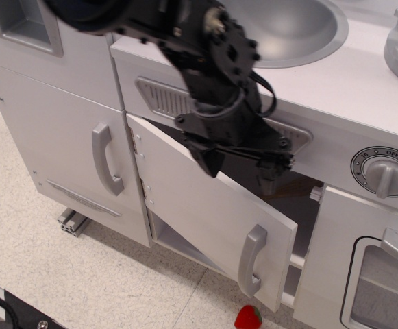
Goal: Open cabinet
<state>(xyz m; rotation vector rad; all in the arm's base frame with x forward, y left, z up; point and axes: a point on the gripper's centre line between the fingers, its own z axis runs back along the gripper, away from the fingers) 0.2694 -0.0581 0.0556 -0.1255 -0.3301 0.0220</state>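
Note:
The cabinet door (pixel 199 205) is a plain light-grey panel hinged at its left edge, standing ajar with its right side swung out. Its short grey loop handle (pixel 251 261) is free. The dark cabinet opening (pixel 296 184) shows behind the door's top edge. My black gripper (pixel 238 164) hangs above the door's top edge, up and left of the handle, touching nothing I can see. Its two fingers (pixel 266 179) stand apart and empty.
A taller door with a long curved handle (pixel 105 159) is to the left. A round sink (pixel 281 27) and a knob (pixel 385 171) are on the counter unit. The oven door (pixel 383 274) is at lower right. A red toy strawberry (pixel 248 318) lies on the floor.

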